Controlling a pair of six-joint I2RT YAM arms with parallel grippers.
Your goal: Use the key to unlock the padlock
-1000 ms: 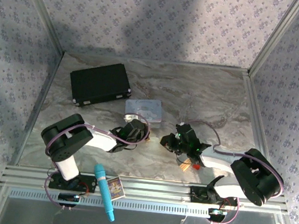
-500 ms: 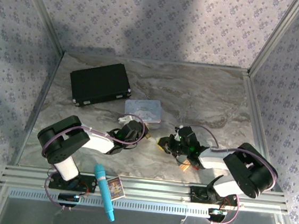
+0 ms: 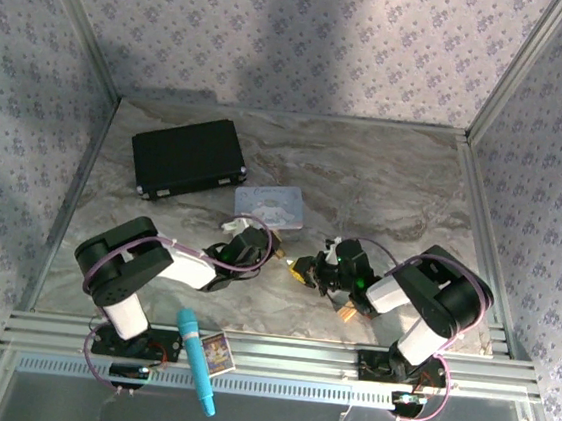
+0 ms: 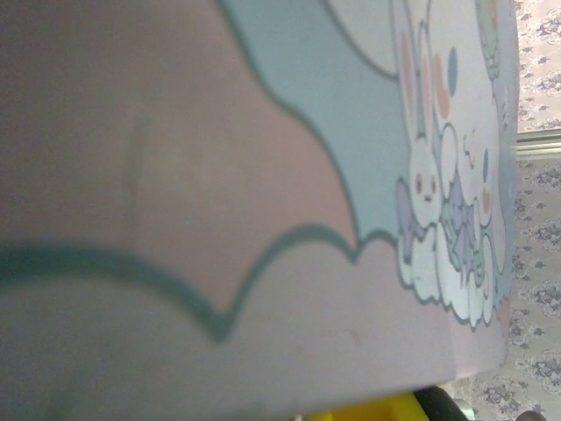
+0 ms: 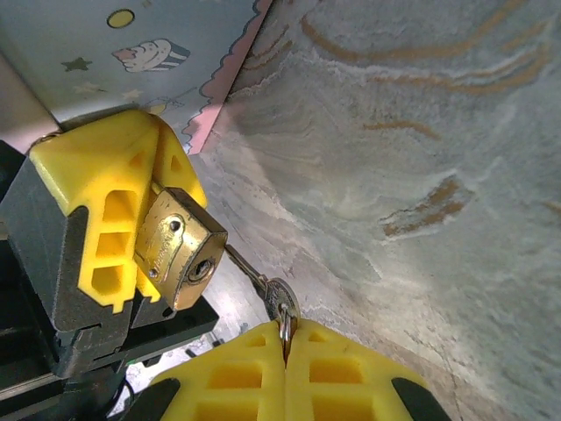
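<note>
Thin silvery key (image 5: 263, 282) nearer brass padlock (image 5: 178, 250)

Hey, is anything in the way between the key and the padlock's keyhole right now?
Nothing visible stands between them. The right gripper pinches the key, and its tip sits right at the padlock, just beside the keyhole, not yet in it. The left gripper holds the padlock.

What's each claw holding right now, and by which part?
Left claw grips the small brass padlock by its body; right claw pinches the thin silver key by its head.
</note>
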